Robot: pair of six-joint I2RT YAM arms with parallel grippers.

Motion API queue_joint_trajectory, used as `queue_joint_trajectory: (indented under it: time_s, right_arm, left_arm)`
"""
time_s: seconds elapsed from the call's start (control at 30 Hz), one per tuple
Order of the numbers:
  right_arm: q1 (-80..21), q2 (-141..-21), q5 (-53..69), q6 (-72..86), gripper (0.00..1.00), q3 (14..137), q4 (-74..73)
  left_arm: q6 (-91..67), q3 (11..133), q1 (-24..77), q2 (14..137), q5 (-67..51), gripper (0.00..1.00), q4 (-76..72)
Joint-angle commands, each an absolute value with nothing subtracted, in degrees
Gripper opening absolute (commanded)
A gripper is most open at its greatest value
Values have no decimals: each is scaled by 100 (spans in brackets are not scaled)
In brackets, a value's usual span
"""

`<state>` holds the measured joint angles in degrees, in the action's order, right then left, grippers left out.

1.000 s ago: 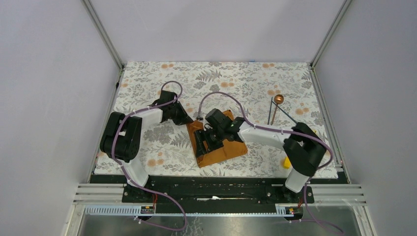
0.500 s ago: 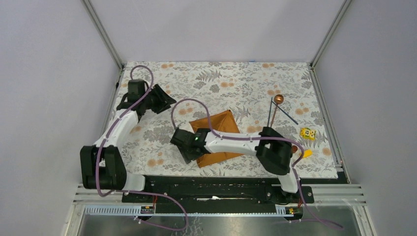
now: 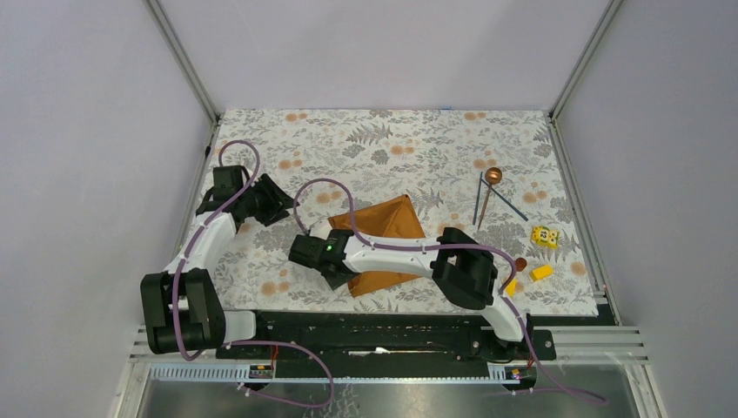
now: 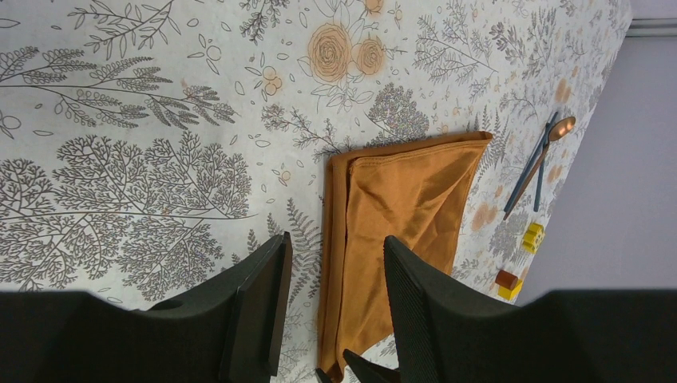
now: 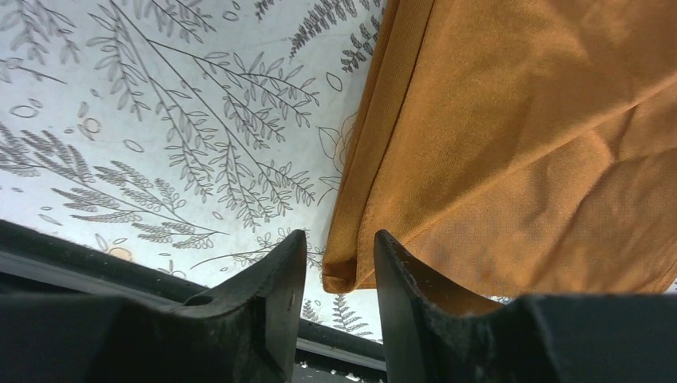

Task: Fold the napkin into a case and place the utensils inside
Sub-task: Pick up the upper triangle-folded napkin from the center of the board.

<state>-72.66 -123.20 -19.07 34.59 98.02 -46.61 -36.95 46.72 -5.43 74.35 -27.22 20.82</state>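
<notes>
The napkin (image 3: 392, 237) lies folded as a flat orange-brown shape in the middle of the table; it also shows in the left wrist view (image 4: 399, 207) and the right wrist view (image 5: 519, 136). My right gripper (image 3: 341, 279) is low at its near-left corner, open, and the folded corner (image 5: 345, 271) sits between the jaws unpinched (image 5: 339, 239). My left gripper (image 3: 278, 204) is open and empty (image 4: 334, 243), above bare table left of the napkin. The utensils (image 3: 487, 196), dark handles and a copper-bowled spoon (image 3: 493, 175), lie at the far right, also in the left wrist view (image 4: 533, 159).
Two small yellow blocks (image 3: 544, 236) (image 3: 540, 272) and a brown disc (image 3: 520, 263) lie at the right near the right arm's elbow. The table's black front rail (image 3: 383, 318) runs just below the napkin's near corner. Grey walls enclose the floral tablecloth (image 3: 409, 144).
My left arm has swung away from the napkin to the far left. My right gripper has lowered and turned at the napkin's near-left corner.
</notes>
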Motion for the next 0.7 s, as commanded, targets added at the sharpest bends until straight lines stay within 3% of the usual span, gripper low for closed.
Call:
queue_joint_trajectory:
  time_s: [0.0,0.2,0.37,0.67]
  right_arm:
    - [-7384,-12247,-2331,3472,46,10164,-5018]
    - [-7365,-12513,-2162,3460,50,10060,-4964]
    - [-7304,-12515,-2041,3446,49,9842,-4741]
    - [-7092,-12543,-1492,3372,41,9278,-4224]
  left_arm:
    - [-3550,4655,-642,7276,-2975,52,1808]
    - [-3562,4579,-673,7338,-3088,52,1721]
    - [-3510,4556,-711,7326,-3075,60,1756]
    - [-3533,4576,-734,7317,-3120,60,1741]
